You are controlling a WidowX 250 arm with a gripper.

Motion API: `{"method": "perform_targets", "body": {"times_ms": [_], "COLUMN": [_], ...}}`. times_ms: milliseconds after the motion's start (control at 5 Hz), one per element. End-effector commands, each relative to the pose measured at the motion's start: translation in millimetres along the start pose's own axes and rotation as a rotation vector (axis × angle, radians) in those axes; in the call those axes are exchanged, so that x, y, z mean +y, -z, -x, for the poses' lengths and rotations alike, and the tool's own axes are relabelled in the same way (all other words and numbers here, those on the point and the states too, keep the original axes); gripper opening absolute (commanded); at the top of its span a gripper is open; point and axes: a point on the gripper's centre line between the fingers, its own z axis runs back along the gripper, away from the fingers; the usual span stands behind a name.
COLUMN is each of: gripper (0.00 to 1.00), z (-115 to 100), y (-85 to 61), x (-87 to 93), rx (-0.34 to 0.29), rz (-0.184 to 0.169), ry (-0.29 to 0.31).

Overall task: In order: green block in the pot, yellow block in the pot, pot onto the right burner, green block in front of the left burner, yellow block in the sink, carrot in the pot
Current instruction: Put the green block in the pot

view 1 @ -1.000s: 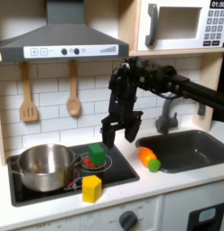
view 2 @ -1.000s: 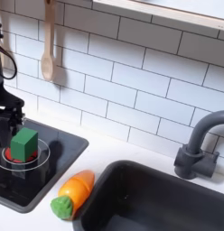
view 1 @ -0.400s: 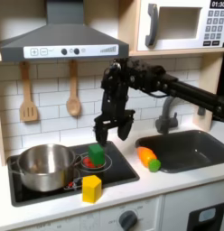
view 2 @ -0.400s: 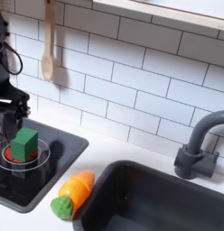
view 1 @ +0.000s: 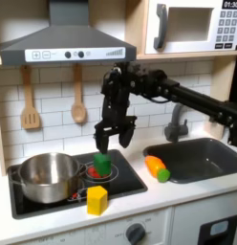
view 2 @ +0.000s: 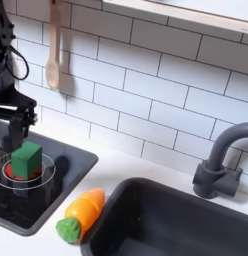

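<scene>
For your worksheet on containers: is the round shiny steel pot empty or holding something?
Empty: the round shiny steel pot shows only bare metal inside; the small green cube sits outside it on the burner.

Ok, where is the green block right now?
The green block sits on the red burner ring right of the pot in the first exterior view, below the open gripper.

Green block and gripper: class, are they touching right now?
Apart. In the first exterior view the open gripper hangs above the green block.
</scene>
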Motion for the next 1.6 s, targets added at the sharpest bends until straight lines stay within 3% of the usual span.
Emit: {"method": "perform_targets", "body": {"times_ms": [0,400,1400], "gripper": [1.00,1.00,1.00], "z": [-20,-34,-44], "y": [5.1,15.2,47.2], "x": [-5.7,-16.4,-15.1], "rx": [-0.006,0.002,0.037], "rz": [0.001,0.003,0.004], "ry": [0.003,0.031,0.029]}}
